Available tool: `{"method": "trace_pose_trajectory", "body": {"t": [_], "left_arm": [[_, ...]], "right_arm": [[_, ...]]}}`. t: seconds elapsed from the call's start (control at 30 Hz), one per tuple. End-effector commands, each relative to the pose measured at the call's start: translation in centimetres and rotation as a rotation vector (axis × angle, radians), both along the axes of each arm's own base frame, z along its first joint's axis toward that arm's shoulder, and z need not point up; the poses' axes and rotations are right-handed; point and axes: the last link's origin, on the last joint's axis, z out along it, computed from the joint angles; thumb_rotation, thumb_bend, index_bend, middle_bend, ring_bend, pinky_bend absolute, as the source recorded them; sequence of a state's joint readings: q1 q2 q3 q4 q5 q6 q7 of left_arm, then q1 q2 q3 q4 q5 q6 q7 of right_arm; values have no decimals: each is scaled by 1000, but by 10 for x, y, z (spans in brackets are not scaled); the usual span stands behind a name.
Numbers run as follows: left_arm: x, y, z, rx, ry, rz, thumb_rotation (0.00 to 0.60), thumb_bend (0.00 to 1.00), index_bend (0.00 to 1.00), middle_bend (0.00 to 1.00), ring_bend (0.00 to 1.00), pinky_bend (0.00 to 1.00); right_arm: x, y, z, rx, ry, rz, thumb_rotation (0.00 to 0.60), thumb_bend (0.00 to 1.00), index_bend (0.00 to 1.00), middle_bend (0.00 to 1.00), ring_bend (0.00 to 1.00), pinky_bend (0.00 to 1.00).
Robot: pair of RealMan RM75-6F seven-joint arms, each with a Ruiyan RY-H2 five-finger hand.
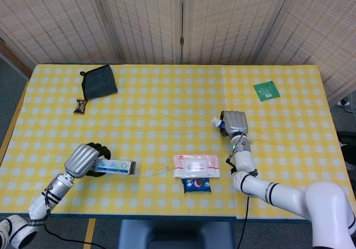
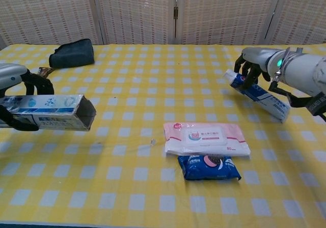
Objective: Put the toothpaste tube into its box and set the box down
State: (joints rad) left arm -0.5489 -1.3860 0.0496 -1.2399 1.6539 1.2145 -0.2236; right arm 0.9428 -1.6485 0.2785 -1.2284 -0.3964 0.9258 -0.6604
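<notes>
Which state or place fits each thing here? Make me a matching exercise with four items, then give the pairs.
Things:
1. toothpaste tube
2. toothpaste box
3. wet wipes pack
4. dark pouch

Places or states:
A. held in the left hand, open end facing the table middle
B. flat on the cloth just behind the blue snack packet
C. at the far left corner of the table
D. gripped in the right hand, cap end pointing left

Pairs: 1-D, 2-A, 3-B, 4-C
</notes>
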Motion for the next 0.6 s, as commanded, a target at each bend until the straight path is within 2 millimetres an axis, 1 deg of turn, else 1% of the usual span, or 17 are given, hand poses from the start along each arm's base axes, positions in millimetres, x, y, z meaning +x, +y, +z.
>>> {"method": "trace_pose_trajectory", "body": {"t": [0.03, 0.23, 0.4, 0.5, 0.6], "left_arm": [[-1, -1, 1, 2, 0, 7, 600, 169, 593, 541, 459, 510], [-4, -2, 1, 2, -4, 33, 600, 169, 593, 541, 459, 510], [-6, -5, 2, 1, -16, 52, 600, 169, 593, 541, 459, 510], [-7, -5, 1, 0, -15, 59, 600, 169, 593, 541, 459, 510], [-6, -6, 1, 0, -14, 62, 600, 169, 592, 541, 459, 510]], "right_arm": [[3, 1, 17, -10, -65, 28, 600, 505, 783, 671, 604, 752], [7, 8, 47, -52, -183, 63, 600, 510, 787, 677, 610, 769], [9, 16, 66, -55, -258, 75, 600, 509, 787, 677, 610, 777], [5, 20, 72, -65, -259, 87, 600, 510, 788, 678, 613, 782], [3, 21, 72, -66, -273, 84, 600, 509, 788, 680, 619, 792]]}}
